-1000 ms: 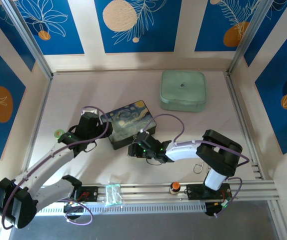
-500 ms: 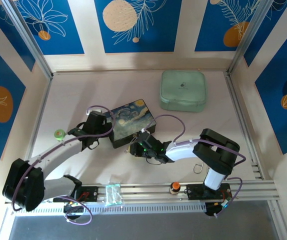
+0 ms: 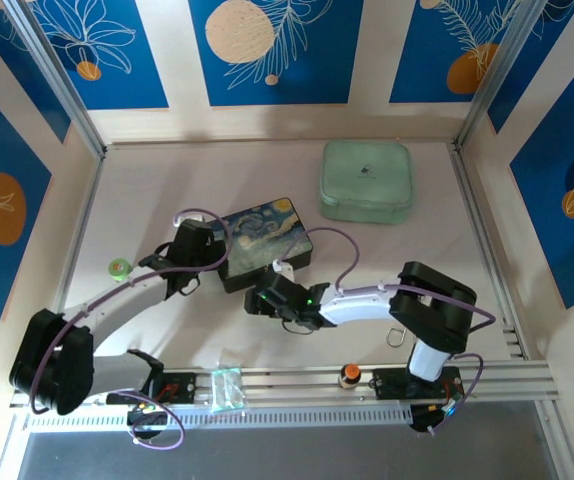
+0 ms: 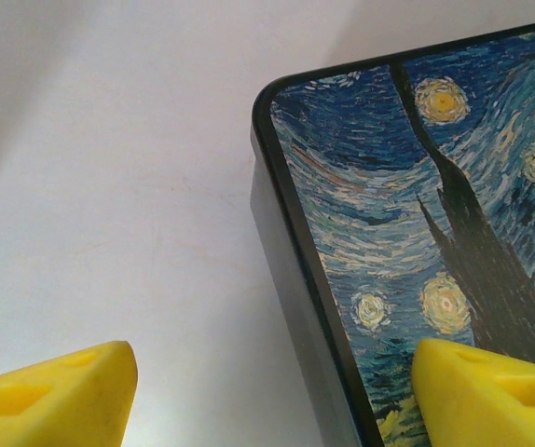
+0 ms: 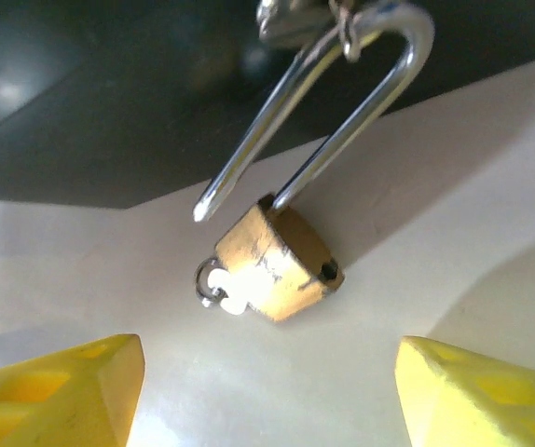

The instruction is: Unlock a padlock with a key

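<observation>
Padlock (image 5: pixel 277 265): at box (image 4: pixel 407 214) near wall, one shackle leg free, long axis toward box | Key (image 5: pixel 221 287): in lock end away from box | Right gripper (image 5: pixel 267 358): spread, empty, lock centred ahead, nearer arm | Left gripper (image 4: pixel 272 372): spread, straddling box corner

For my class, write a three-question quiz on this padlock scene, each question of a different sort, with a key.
1. True or false: one end of the shackle is out of the padlock body.
2. What sticks out of the padlock's base? A) the key B) a coin C) a screw
3. Fill in: between the fingers of the left tool runs an edge of the starry-painted ____.
Key: 1 true; 2 A; 3 box.
</observation>
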`<state>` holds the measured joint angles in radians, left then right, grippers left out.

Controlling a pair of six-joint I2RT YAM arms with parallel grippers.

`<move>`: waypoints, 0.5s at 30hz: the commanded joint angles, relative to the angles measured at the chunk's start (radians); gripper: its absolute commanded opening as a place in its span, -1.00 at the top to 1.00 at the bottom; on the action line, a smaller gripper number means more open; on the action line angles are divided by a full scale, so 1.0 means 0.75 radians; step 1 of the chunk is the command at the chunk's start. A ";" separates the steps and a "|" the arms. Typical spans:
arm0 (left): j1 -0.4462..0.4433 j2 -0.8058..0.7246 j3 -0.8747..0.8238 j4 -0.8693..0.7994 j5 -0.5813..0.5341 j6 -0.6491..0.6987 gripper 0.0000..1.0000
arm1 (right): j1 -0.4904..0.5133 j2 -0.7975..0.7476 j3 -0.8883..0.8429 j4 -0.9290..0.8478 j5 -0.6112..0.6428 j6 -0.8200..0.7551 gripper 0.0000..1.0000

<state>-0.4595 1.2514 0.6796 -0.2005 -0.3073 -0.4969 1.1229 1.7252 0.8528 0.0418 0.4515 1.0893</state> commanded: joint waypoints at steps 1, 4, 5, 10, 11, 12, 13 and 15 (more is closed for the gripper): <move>0.032 0.039 -0.020 0.015 -0.009 0.024 -0.55 | -0.021 0.085 0.086 -0.260 0.138 0.029 -0.46; 0.032 0.040 -0.033 0.041 -0.001 0.026 -0.54 | -0.007 0.121 0.124 -0.226 0.194 -0.025 -0.47; 0.034 0.041 -0.034 0.045 0.000 0.030 -0.54 | -0.008 0.136 0.139 -0.227 0.196 -0.038 -0.46; 0.040 0.049 -0.041 0.057 -0.006 0.049 -0.55 | -0.015 0.213 0.188 -0.207 0.210 -0.072 -0.38; 0.042 0.048 -0.040 0.060 -0.004 0.048 -0.54 | -0.017 0.225 0.200 -0.210 0.214 -0.082 -0.34; 0.043 0.050 -0.039 0.062 -0.002 0.048 -0.54 | -0.021 0.237 0.211 -0.213 0.211 -0.088 -0.28; 0.044 0.049 -0.037 0.063 0.004 0.049 -0.54 | -0.025 0.244 0.212 -0.211 0.205 -0.088 -0.23; 0.044 0.046 -0.033 0.067 0.012 0.051 -0.54 | -0.027 0.240 0.193 -0.193 0.202 -0.084 -0.13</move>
<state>-0.4454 1.2675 0.6724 -0.1452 -0.3035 -0.4870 1.1175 1.8565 1.0138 -0.0723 0.5850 1.0328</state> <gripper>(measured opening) 0.772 0.573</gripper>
